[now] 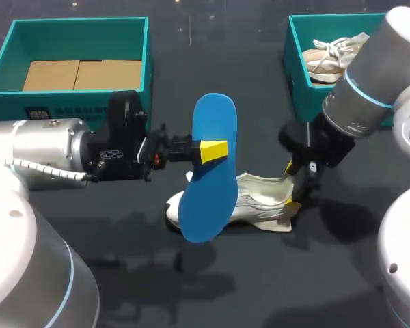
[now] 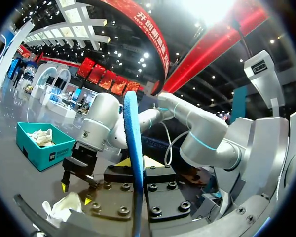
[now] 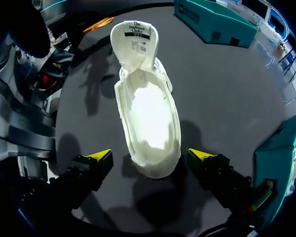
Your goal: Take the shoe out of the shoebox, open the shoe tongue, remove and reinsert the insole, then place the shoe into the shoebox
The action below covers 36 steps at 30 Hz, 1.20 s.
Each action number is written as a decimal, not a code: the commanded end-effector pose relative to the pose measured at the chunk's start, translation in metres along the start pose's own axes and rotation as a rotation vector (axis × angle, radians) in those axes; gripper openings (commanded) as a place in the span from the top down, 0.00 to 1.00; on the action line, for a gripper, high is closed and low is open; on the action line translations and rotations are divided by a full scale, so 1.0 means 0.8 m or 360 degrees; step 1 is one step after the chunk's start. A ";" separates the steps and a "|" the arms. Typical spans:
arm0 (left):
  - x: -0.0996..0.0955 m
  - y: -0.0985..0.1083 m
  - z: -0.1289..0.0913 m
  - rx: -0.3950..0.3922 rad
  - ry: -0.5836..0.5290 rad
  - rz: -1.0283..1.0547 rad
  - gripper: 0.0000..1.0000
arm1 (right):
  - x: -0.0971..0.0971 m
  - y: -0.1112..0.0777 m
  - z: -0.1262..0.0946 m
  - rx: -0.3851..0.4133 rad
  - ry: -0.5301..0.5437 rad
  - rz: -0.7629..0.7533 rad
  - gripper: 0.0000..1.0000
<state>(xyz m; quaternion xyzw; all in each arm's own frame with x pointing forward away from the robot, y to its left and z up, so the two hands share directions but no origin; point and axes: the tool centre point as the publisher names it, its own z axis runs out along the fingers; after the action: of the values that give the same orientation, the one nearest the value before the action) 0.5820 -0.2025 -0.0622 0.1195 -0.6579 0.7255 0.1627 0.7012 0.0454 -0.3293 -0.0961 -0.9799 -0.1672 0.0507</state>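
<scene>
Left gripper [image 1: 208, 152] is clamped on the blue insole [image 1: 206, 198] near mid-length, holding it on edge, clear of the table [image 1: 123, 273]. Right gripper [image 3: 150, 155] stands wide, its yellow tips on either side of the white shoe's [image 3: 148, 113] heel, touching neither flank. The shoe rests on the table, below the left gripper. Its tongue [image 3: 135, 42] is folded open toward the toe, ahead of the right gripper. A teal shoebox [image 1: 290, 61] sits beyond the right gripper, well apart.

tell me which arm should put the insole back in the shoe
Left. The left gripper is shut on the blue insole, held above the white shoe. The right gripper is open astride the shoe's heel, so it is probably better used for steadying it.
</scene>
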 end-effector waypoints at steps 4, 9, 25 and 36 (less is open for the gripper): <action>0.000 0.002 0.002 0.0006 -0.0002 0.0001 1.00 | -0.002 0.023 0.003 0.0284 -0.0065 0.0005 0.00; 0.000 0.002 0.002 0.0006 -0.0002 0.0001 1.00 | -0.005 0.030 0.004 0.0336 -0.0077 -0.0017 0.00; 0.000 0.002 0.002 0.0006 -0.0002 0.0001 1.00 | -0.025 0.040 0.003 0.0352 -0.0120 -0.0058 0.00; 0.000 0.002 0.002 0.0006 -0.0002 0.0001 1.00 | -0.055 0.079 0.022 0.0420 -0.0102 -0.0211 0.00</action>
<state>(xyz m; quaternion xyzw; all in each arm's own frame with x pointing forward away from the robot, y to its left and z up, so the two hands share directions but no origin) 0.5819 -0.2022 -0.0622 0.1196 -0.6573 0.7261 0.1624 0.7468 0.0879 -0.3213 -0.0299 -0.9978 -0.0576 0.0128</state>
